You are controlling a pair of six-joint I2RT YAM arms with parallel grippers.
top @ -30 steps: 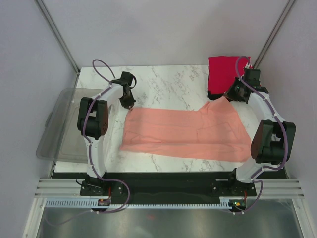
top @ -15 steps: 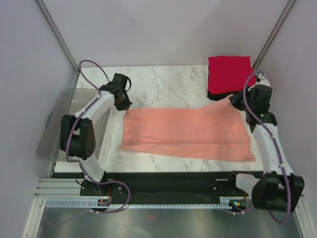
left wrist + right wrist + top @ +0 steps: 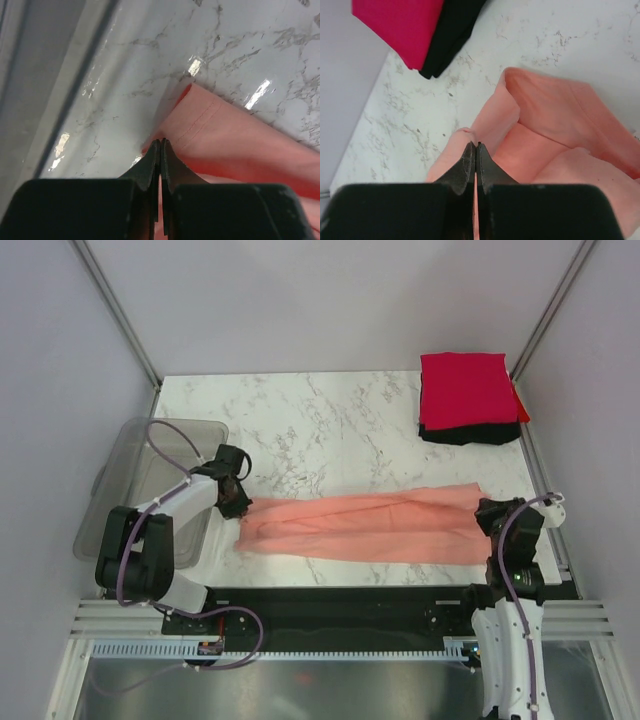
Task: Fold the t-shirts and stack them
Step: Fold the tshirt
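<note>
The salmon-pink t-shirt lies as a long folded band across the front of the marble table. My left gripper is shut on its left end; in the left wrist view the jaws pinch the pink cloth. My right gripper is shut on its right end; in the right wrist view the pink cloth folds over itself. A folded bright red t-shirt lies on a black one at the back right; both also show in the right wrist view, the red one and the black one.
A grey see-through plastic tub stands on the table's left end, beside the left arm. Grey walls and metal posts close in the back and sides. The arm bases sit on a black rail at the front.
Both grippers have pulled the shirt's far edge toward the front. The wide pink sheet is now folded into a narrow band. Both arms have drawn back near the front edge.
</note>
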